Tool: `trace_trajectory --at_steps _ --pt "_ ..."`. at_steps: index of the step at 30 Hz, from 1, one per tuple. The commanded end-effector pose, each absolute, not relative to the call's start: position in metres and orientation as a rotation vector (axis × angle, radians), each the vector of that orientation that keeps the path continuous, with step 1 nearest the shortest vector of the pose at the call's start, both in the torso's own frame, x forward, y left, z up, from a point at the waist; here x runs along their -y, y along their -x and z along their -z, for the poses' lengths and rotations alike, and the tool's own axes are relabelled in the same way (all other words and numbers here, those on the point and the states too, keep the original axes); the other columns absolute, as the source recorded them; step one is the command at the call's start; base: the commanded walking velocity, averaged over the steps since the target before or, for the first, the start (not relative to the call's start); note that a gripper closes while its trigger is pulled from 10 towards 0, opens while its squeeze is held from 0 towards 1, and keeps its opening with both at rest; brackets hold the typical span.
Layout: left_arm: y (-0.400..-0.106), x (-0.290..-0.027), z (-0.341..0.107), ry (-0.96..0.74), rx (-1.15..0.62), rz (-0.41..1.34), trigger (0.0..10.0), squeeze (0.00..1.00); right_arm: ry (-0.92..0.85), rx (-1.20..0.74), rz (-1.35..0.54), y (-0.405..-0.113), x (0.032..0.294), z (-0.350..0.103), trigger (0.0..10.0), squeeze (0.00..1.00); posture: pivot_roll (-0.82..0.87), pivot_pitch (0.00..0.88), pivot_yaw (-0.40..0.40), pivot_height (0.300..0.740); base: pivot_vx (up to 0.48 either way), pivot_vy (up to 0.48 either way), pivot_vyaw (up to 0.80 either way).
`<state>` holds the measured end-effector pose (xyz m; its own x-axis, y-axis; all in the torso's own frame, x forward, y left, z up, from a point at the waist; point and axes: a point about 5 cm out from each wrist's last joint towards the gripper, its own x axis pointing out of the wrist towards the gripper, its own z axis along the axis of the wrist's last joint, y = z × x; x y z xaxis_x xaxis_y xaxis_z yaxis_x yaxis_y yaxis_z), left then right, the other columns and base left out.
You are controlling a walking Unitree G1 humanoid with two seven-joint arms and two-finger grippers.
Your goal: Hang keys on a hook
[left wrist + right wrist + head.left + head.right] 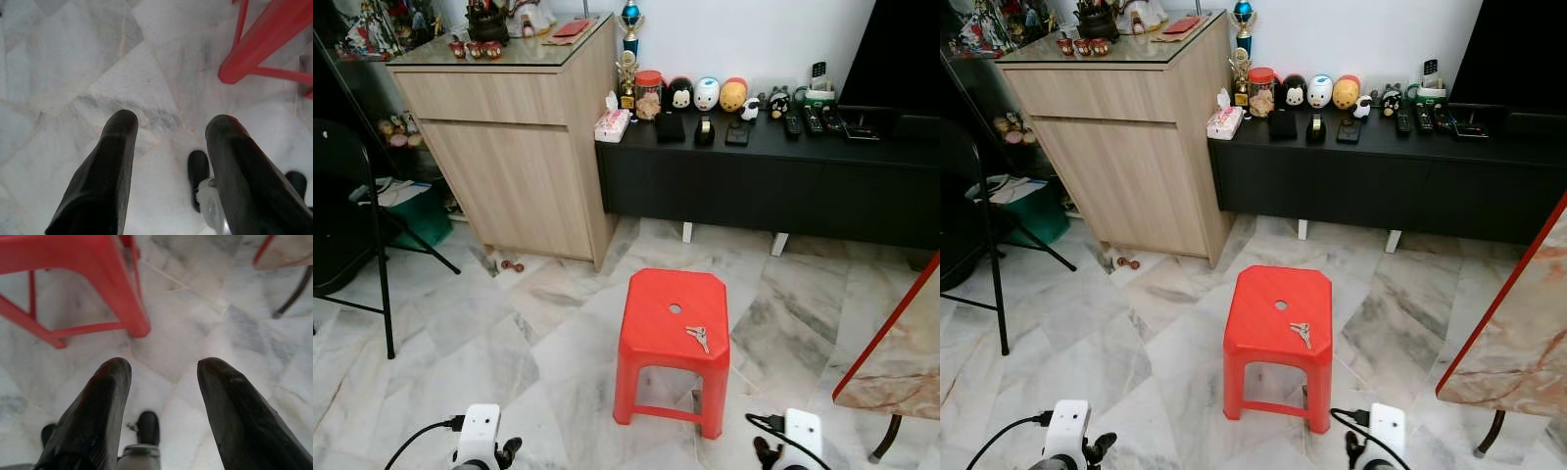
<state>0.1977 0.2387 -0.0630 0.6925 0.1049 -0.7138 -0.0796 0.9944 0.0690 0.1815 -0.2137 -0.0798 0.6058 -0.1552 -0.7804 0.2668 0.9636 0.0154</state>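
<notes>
White wrists, cabled; black pincers (171, 132)

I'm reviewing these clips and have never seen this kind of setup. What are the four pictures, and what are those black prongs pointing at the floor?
It is a walking humanoid robot. The two wide pictures come from its head, looking down at a red stool with a bunch of keys lying on its seat. The other two come from cameras on its wrists. The black prongs are gripper fingers: the left gripper and the right gripper both hang low, open and empty, over the marble floor beside the stool's legs. Behind stand a wooden cabinet and a black sideboard.
</notes>
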Motion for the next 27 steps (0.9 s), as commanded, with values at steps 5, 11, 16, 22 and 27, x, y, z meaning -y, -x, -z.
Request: trace_trajectory --at_steps 5,11,16,22,27 --pt "-0.177 -0.24 0.074 -0.015 -0.861 -0.139 10.0 0.0 -0.154 -0.931 0.225 -0.169 0.201 0.088 10.0 0.0 0.1 0.007 0.001 0.74 0.0 0.0 0.0" --pt "-0.174 -0.238 0.075 0.014 -0.847 -0.146 10.0 0.0 -0.153 -0.924 0.194 -0.173 0.194 0.087 10.0 0.0 0.11 0.021 -0.008 0.74 0.0 0.0 0.0" --pt "-0.172 -0.235 0.076 0.02 -0.85 -0.145 10.0 0.0 -0.143 -0.925 0.184 -0.175 0.194 0.087 10.0 0.0 0.11 0.021 -0.018 0.74 0.0 0.0 0.0" --pt "-0.173 -0.233 0.076 0.013 -0.844 -0.131 10.0 0.0 -0.128 -0.93 0.176 -0.174 0.194 0.087 10.0 0.0 0.11 0.032 -0.028 0.74 0.0 0.0 0.0" --pt "-0.173 -0.232 0.077 0.008 -0.851 -0.123 10.0 0.0 -0.125 -0.951 0.176 -0.169 0.194 0.089 10.0 0.0 0.11 0.032 -0.023 0.74 0.0 0.0 0.0"
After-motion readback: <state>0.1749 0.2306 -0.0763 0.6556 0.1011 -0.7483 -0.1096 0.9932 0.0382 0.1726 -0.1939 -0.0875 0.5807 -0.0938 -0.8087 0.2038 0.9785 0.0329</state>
